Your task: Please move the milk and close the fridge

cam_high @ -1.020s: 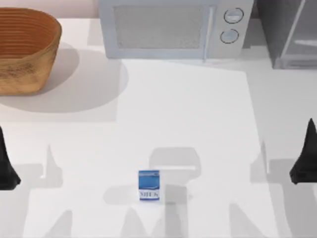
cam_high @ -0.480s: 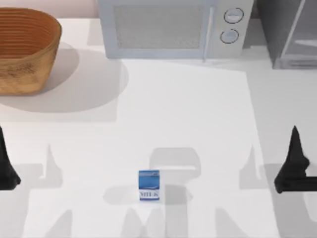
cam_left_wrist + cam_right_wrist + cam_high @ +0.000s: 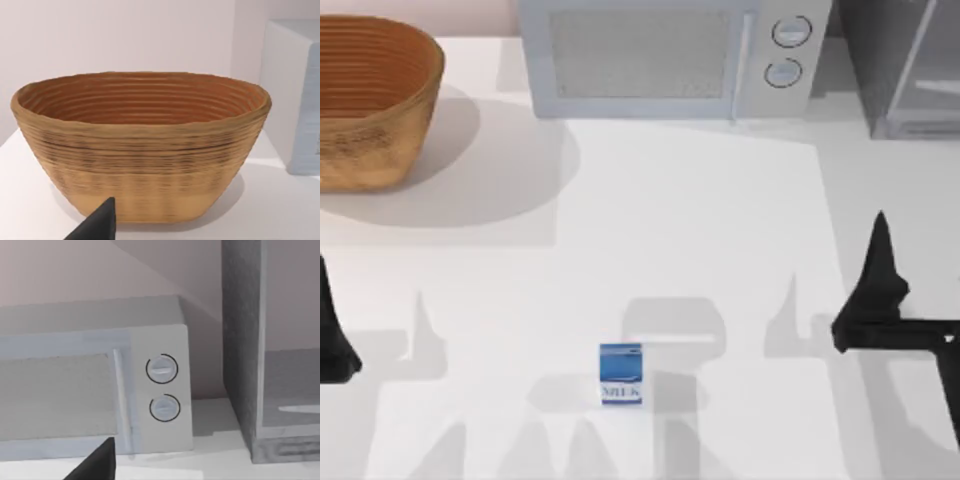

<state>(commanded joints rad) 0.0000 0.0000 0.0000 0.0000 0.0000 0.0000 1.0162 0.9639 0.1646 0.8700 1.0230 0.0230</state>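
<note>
Right gripper [image 3: 876, 275] sits at the right side of the top view, about mid-height, its dark tapered tip pointing toward the upper edge of the frame while the arm runs off the right edge behind it. Whether its fingers are parted or closed I cannot tell. It holds nothing and is well apart from the milk [image 3: 621, 373], which stands upright on the white table [image 3: 700, 220] in the lower centre of the frame. Left gripper [image 3: 332, 335] is parked at the left edge, its grip likewise not readable. Along the upper edge stands the microwave [image 3: 665, 55]; the fridge [image 3: 905, 65] fills the upper right corner. A woven basket [image 3: 370, 100] sits in the upper left.
</note>
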